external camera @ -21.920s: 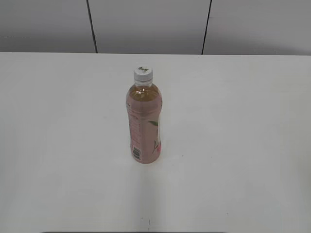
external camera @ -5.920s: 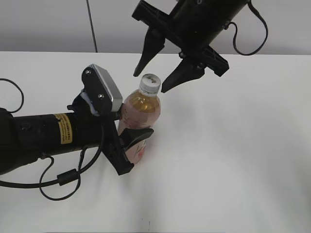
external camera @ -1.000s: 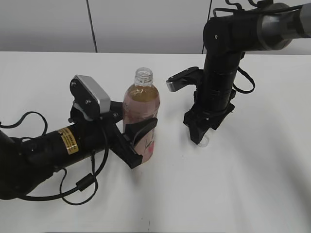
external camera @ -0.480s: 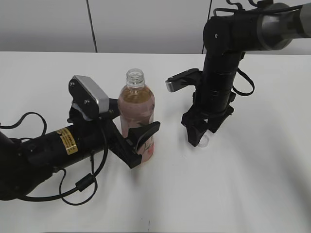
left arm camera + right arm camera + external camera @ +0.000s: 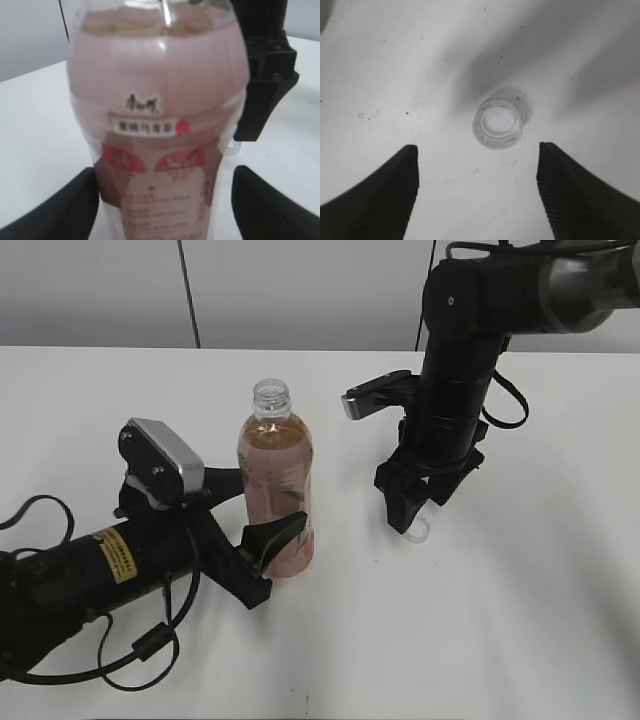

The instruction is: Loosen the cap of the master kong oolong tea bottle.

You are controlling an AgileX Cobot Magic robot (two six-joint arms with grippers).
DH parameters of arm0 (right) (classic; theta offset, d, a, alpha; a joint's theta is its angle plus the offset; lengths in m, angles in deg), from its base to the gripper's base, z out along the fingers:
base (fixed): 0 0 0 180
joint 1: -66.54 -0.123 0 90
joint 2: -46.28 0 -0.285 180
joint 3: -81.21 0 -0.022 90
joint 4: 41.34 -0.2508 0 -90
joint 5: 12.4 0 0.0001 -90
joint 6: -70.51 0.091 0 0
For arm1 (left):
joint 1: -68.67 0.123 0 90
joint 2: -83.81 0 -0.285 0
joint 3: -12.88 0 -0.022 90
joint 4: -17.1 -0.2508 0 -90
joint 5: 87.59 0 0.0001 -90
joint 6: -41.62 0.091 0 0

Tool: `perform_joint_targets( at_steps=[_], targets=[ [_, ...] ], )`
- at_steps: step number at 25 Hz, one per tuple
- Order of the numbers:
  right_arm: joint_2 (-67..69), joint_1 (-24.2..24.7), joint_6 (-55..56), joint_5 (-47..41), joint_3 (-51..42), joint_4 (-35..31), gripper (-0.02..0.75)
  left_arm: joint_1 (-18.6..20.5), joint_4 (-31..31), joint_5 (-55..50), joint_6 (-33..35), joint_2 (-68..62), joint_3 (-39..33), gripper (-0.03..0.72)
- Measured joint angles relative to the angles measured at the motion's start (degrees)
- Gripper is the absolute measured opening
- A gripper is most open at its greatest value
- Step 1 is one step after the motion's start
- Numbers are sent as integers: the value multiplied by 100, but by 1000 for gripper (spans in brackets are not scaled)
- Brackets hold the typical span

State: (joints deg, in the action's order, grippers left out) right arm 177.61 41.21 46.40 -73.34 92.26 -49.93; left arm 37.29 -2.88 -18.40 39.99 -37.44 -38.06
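right claw (image 5: 477, 195) is held pointing down, spread apart, above the cap (image 5: 497, 123) lying on the bench (image 5: 520, 620). left claw (image 5: 165, 210) is laid low, spread wide beside the upright, uncapped bottle (image 5: 274, 490).

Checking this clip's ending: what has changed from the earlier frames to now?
The cap came off the bottle and now lies released on the table under the open right claw. The left claw opened and drew back. The bottle stayed upright.
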Motion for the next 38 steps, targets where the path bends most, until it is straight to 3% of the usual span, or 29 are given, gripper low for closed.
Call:
perform_joint_targets(
  at_steps=[7,16,24,30,38],
  targets=[
    [-251,0,78,-97,0,-42,554,0,60,1,0,380,-180,500],
    [-711,0,253,-427,0,-49,554,0,325,0,0,909,-931,500],
    [-748,418,707,-802,0,-295,546,96,1437,0,-414,1709,-1486,500],
    [-922,850,876,-842,0,-287,545,952,1563,5,-1106,1840,-1536,500],
    [-1430,1417,946,-909,0,-272,522,2620,983,-731,-2081,1847,-1371,500]
  ],
)
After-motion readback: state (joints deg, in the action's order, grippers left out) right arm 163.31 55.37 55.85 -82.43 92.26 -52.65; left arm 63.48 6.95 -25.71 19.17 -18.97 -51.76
